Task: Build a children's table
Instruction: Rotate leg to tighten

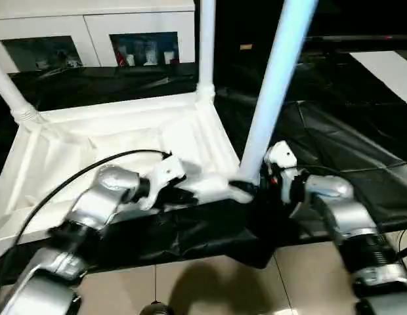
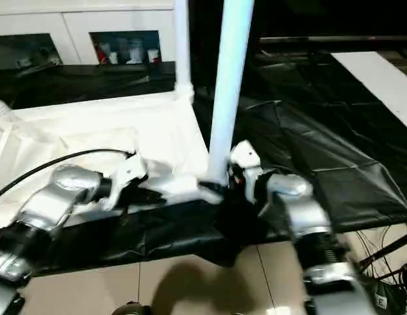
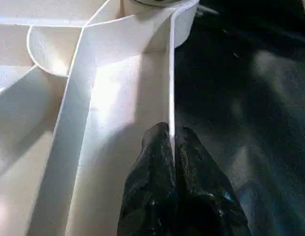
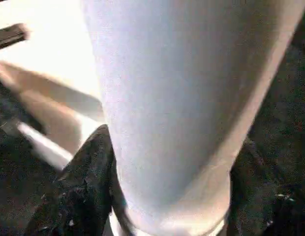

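Left end effector [image 3: 171, 142] clamped on thin rim wall of upturned table top [image 1: 118, 151]. Right end effector [image 4: 172, 196] clamped around base of leg [image 1: 272, 85], standing upright in corner socket between both end effectors.

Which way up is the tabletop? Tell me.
Upside down: the tabletop shows its ribbed underside, and legs rise from its corner sockets.

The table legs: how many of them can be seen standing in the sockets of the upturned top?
3: one leg at the near right corner, gripped by the right gripper; one at the far right corner; one at the far left corner. The near left corner is hidden.
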{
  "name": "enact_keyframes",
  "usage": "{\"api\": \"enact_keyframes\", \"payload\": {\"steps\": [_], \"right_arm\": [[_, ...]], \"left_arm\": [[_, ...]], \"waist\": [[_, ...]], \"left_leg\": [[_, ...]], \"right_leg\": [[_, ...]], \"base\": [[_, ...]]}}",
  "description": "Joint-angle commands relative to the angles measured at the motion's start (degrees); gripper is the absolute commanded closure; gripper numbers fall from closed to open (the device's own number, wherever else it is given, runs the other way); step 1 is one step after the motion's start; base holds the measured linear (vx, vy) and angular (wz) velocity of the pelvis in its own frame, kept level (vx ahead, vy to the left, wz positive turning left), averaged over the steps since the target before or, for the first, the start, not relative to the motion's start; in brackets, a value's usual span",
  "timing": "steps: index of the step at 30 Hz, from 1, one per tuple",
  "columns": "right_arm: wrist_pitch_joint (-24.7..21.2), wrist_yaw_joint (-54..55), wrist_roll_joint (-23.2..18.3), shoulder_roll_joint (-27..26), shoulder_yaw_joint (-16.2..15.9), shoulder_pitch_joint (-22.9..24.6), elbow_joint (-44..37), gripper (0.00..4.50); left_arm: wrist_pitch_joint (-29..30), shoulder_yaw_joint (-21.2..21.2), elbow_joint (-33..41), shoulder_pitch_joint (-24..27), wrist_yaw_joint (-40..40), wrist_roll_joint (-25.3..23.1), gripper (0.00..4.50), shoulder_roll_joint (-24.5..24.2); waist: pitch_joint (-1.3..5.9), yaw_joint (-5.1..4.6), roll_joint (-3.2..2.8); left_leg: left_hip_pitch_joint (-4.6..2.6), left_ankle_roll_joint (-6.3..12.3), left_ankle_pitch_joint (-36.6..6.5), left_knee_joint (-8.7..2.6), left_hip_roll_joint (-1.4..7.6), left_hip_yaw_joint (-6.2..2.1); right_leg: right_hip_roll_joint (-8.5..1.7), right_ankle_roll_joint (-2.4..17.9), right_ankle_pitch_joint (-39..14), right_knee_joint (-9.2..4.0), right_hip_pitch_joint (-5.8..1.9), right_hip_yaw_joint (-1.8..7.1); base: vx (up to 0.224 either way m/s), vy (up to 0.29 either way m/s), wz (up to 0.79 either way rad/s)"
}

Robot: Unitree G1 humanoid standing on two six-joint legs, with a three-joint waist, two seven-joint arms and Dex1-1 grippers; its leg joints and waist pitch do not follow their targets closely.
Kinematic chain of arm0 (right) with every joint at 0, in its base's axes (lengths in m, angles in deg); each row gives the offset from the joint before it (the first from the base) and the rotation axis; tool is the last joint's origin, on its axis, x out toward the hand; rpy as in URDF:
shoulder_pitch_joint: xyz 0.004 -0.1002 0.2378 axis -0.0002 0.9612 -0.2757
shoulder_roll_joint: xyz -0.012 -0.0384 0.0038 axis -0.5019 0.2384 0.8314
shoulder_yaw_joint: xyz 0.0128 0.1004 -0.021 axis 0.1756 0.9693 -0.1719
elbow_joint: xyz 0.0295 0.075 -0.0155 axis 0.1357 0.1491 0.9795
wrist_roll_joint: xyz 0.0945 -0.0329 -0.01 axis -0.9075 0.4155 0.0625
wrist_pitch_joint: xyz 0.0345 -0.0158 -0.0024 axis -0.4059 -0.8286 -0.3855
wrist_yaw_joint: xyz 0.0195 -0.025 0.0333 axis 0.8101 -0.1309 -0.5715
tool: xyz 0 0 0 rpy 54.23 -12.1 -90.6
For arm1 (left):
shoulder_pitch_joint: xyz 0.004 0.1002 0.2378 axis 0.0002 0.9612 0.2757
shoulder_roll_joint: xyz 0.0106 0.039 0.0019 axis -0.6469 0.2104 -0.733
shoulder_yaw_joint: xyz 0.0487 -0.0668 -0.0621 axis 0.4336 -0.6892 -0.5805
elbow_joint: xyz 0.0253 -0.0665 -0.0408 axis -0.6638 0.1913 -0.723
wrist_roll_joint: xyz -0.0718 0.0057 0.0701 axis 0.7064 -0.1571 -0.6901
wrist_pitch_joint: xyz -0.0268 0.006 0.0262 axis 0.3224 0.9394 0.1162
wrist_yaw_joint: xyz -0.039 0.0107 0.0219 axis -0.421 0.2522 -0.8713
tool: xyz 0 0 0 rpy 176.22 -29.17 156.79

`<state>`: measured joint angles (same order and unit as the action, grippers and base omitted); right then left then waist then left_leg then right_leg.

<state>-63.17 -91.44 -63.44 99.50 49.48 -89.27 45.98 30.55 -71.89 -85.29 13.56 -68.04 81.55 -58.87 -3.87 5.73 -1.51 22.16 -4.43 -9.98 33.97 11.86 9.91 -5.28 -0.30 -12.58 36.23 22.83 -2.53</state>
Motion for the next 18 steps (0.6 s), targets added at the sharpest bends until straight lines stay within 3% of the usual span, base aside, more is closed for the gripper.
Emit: {"api": "enact_keyframes", "payload": {"steps": [1,4,5,6,9,12,17,18], "right_arm": [[-3.0,2.3,-0.8,-2.1,-0.8,1.3,2.8,1.83],[-2.8,16.5,0.6,-8.3,1.2,-1.2,7.8,1.83],[-2.9,20.4,0.6,-9.9,2.0,-2.3,9.6,1.83],[-3.0,23.7,0.2,-11.3,3.0,-3.4,11.2,1.83],[-2.1,33.7,-1.4,-16.2,7.7,-8.3,17.4,1.83],[-0.7,34.9,-1.3,-17.2,8.0,-10.1,19.3,1.83],[1.6,32.1,-1.2,-18.0,7.8,-11.8,20.4,1.83],[1.7,32.0,-1.2,-18.0,7.9,-11.8,20.3,1.48]], "left_arm": [[0.6,-2.0,-1.7,-2.4,6.1,-0.3,4.5,1.5],[3.2,-3.9,-7.3,-6.6,16.3,-1.1,4.5,6.6],[3.9,-4.4,-8.3,-7.5,18.8,-1.2,4.5,7.9],[4.5,-4.7,-9.2,-8.2,21.0,-1.3,4.5,9.0],[3.9,-4.6,-13.2,-10.3,25.7,-2.1,4.5,12.2],[3.6,-4.2,-13.3,-10.1,24.4,-2.1,4.5,12.9],[2.9,-3.6,-13.2,-9.5,21.4,-1.8,4.5,12.2],[2.9,-3.6,-13.2,-9.5,21.4,-1.8,4.5,12.2]], "waist": [[3.02,-0.53,0.35],[2.98,-0.73,0.3],[2.91,-0.94,0.09],[2.98,-1.02,0.24],[2.91,-1.22,0.1],[3.1,-1.07,0.24],[3.15,-1.1,0.27],[3.14,-1.09,0.32]], "left_leg": [[-1.26,1.42,-11.5,-4.42,0.82,0.19],[-1.35,-0.19,-13.0,-4.74,0.78,0.12],[-1.4,-0.89,-12.8,-4.83,0.67,0.17],[-1.37,-1.17,-13.5,-4.9,0.61,0.01],[-1.21,-1.34,-14.3,-4.99,0.46,0.04],[-1.06,-0.7,-12.8,-4.93,0.45,0.06],[-0.83,0.8,-10.5,-4.82,0.47,0.12],[-0.87,0.91,-10.9,-4.84,0.46,0.16]], "right_leg": [[-2.13,14.2,-5.8,-4.61,-2.32,1.81],[-2.31,13.2,-9.1,-4.95,-2.27,1.95],[-2.31,13.1,-9.5,-5.02,-1.93,2.05],[-2.29,12.6,-10.9,-5.18,-2.18,1.88],[-2.31,11.7,-11.6,-5.48,-1.96,2.0],[-2.23,11.3,-8.4,-5.38,-2.18,1.91],[-2.16,12.3,-3.7,-4.96,-2.38,1.75],[-2.18,12.4,-4.3,-5.05,-2.4,1.76]], "base": [[0.0,0.0,0.0],[0.0,0.0,0.0],[0.0,0.0,0.0],[0.0,0.0,0.0],[0.0,0.0,0.0],[0.0,0.0,0.0],[0.0,0.0,0.0],[0.0,0.0,0.0]]}}
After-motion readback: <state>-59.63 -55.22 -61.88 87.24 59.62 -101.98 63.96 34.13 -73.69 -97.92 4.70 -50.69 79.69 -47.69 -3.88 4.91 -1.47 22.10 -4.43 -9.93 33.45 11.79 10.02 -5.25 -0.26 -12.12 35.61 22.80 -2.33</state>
